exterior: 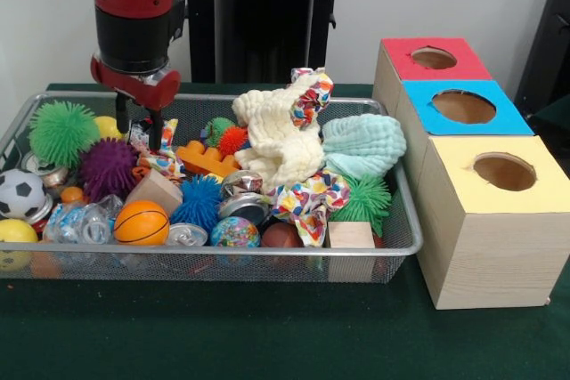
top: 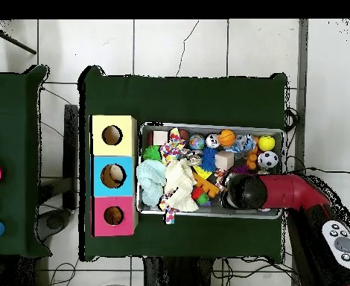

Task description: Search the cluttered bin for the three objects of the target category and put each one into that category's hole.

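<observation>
My tool (exterior: pixel 149 124): fingers apart, empty, lowered into basket (exterior: pixel 392 251), upper left of frame. Plush toys: none visible, presumably buried under clutter. Red-topped box hole (exterior: pixel 434 58): upper right, far across from my tool.

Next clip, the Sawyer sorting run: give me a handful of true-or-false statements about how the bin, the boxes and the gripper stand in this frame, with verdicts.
1. The gripper hangs over the yellow-topped box. False: it is down inside the wire bin, at the end away from the boxes.
2. In the front view the red-topped box is the farthest of the three. True.
3. The blue-topped box stands between the other two. True.
4. The basketball lies in the red box's hole. False: it lies in the bin.
5. A soccer ball lies in the bin. True.
</observation>
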You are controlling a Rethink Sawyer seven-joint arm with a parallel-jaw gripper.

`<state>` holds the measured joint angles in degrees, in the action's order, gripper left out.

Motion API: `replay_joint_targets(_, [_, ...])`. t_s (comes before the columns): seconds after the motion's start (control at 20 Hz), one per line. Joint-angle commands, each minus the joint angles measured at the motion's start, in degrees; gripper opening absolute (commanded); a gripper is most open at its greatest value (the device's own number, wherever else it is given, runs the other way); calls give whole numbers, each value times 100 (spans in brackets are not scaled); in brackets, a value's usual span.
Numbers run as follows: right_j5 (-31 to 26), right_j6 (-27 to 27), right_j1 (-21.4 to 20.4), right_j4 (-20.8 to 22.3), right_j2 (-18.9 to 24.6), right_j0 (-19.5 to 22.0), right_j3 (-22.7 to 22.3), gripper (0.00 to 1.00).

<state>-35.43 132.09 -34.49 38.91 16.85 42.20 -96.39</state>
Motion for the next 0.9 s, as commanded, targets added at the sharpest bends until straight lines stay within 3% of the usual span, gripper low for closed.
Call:
replay_joint_targets(0.05, [204,-865,492,16,529,163,307,100])
replay_joint_targets(0.5, [893,-709,911,185,642,295,170,100])
replay_joint_targets(0.9, [916,-557,763,20,698,244,10,100])
